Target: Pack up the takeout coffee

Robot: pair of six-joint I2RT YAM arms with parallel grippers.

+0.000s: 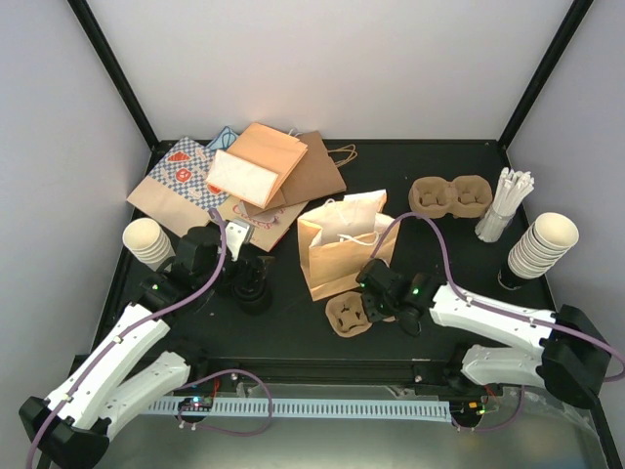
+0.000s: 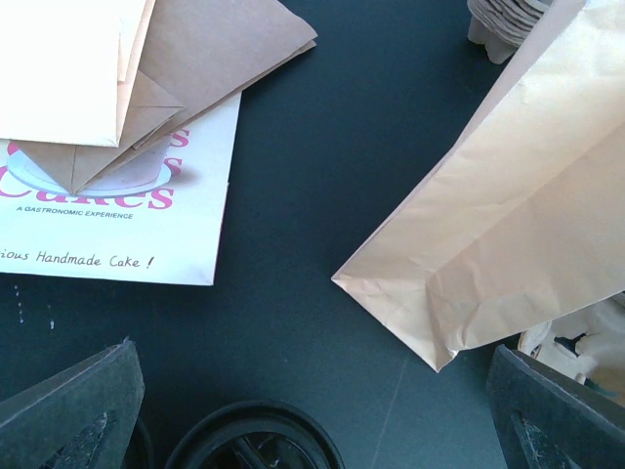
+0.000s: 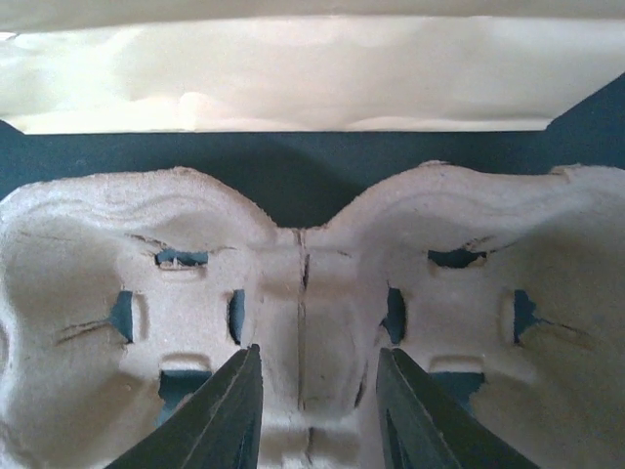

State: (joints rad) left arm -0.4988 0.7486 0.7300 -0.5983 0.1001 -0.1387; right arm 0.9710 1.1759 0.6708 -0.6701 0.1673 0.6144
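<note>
1. The right gripper (image 3: 317, 357) is nearest in its wrist view. Its two fingers straddle the centre ridge of the pulp carrier (image 3: 127, 254), one in the hollow on each side. They are opening, so I judge it is not grasping the carrier.
2. The carrier spreads to both sides of the fingers, with one cup well on each side. The standing paper bag (image 3: 293, 78) is just beyond it, ahead of the fingertips, with a strip of dark table (image 3: 293, 156) between them.
3. The step in hand looks like picking up the carrier to load it. The next move calls for a lift that clears the bag's top edge, then a level descent into its mouth.
4. The right arm (image 1: 488, 313) lies low, stretched from its base towards the bag, wrist tipped down.
5. The left gripper (image 2: 312, 350) is released, fingers spread wide. A black lid (image 2: 254, 435) sits below and between them; what it caps is hidden. The left arm (image 1: 127, 342) rises from its base, wrist pointing down.
</note>
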